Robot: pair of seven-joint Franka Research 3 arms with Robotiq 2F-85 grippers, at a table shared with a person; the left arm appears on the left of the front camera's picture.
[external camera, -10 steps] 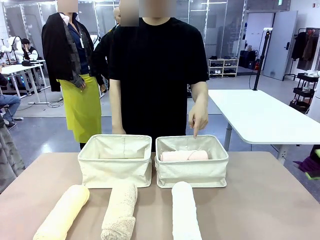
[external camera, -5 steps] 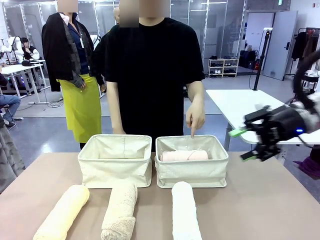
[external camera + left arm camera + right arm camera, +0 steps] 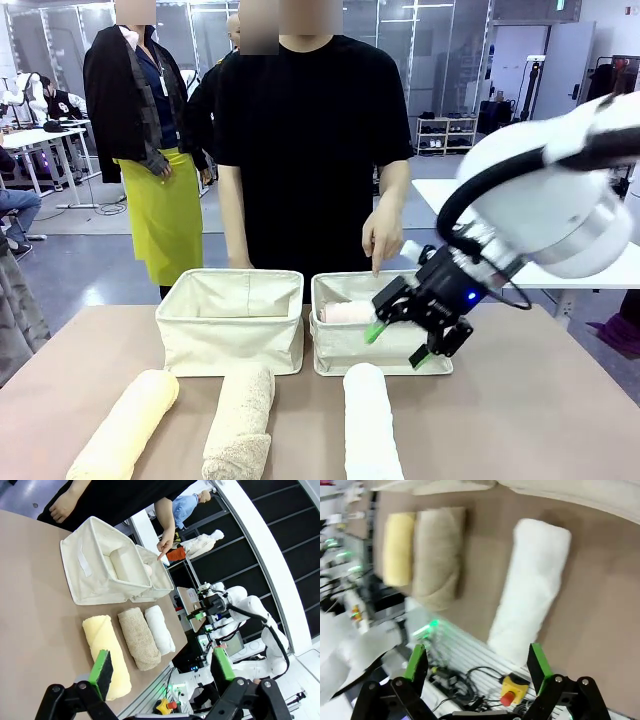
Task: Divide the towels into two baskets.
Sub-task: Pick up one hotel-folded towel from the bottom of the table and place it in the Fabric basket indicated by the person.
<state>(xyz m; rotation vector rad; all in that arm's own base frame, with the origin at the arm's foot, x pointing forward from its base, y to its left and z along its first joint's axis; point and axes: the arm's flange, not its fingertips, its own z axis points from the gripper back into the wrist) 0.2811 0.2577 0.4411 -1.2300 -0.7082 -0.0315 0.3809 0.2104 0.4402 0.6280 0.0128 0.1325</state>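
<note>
Three rolled towels lie along the near edge of the table: pale yellow (image 3: 125, 430), beige (image 3: 240, 415) and white (image 3: 370, 420). The light pink towel (image 3: 350, 312) lies inside the right basket (image 3: 330, 350), and the left basket (image 3: 232, 325) stands beside it. My right gripper (image 3: 400, 342) hangs open well above the table, in front of the right basket. The right wrist view has its pads (image 3: 417, 662) spread wide, with the beige (image 3: 437, 555) and yellow (image 3: 399, 547) rolls beyond. My left gripper (image 3: 162, 666) is open and holds nothing, well back from the towels (image 3: 137, 637).
The person stands at the far side, and one hand (image 3: 383, 235) points a finger down at the right basket. A white table (image 3: 520, 235) stands behind on the right. Other people stand farther back on the left.
My right arm has swung in from the right and come down to the left, from beside the table to in front of the right basket. The pointing hand has shifted slightly to the left.
</note>
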